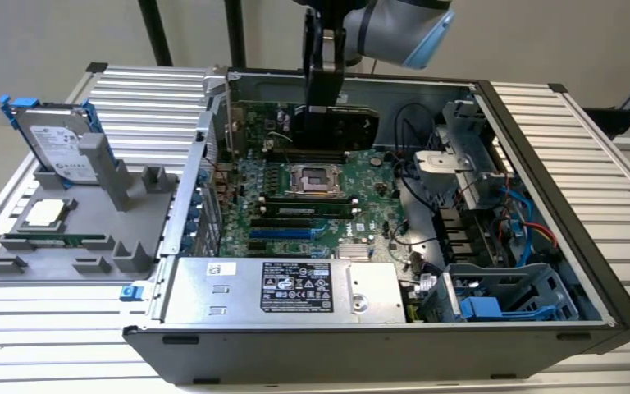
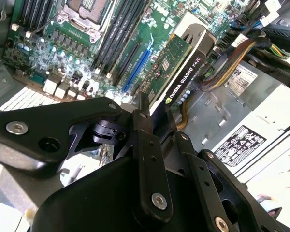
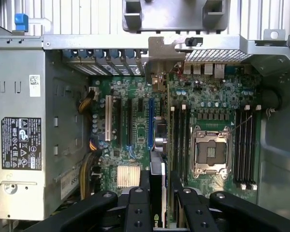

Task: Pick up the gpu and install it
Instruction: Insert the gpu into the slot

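Observation:
The gpu [image 1: 350,128] hangs upright over the motherboard [image 1: 293,205] inside the open computer case [image 1: 594,271], near the case's far wall. My gripper [image 1: 321,123] is shut on its upper edge. In the second wrist view the gpu [image 2: 180,65] shows a green board with a black cooler block, pointing away from my gripper [image 2: 157,123]. In the first wrist view the gpu [image 3: 158,140] is edge-on, beside the long blue slot [image 3: 150,123], with its silver bracket [image 3: 159,55] at the case's rear slot openings and my gripper [image 3: 159,191] around it.
A CPU socket [image 1: 317,176] and memory slots [image 1: 304,209] lie near the card. The power supply [image 1: 282,287] fills the case's near side, with cables [image 1: 512,222] and a blue drive cage [image 1: 501,300] on the exterior view's right. A grey fixture [image 1: 63,222] holds a hard drive [image 1: 58,144].

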You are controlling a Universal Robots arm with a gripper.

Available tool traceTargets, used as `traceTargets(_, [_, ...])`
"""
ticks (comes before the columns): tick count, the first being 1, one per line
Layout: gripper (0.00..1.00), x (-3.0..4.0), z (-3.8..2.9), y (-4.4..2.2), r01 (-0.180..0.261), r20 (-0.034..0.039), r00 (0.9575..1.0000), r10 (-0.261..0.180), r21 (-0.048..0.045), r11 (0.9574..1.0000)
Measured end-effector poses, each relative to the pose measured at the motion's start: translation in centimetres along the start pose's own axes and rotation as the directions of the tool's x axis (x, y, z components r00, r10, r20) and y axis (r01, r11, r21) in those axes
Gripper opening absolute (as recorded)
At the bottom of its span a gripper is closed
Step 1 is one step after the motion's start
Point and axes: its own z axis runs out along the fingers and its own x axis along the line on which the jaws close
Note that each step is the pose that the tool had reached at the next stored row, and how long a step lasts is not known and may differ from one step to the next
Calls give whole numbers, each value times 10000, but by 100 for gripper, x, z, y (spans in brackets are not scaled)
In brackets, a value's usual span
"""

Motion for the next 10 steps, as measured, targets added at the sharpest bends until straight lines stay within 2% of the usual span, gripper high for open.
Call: traceTargets(10, [0,-4,49,-1,-2,-79,10000,2,7,10000])
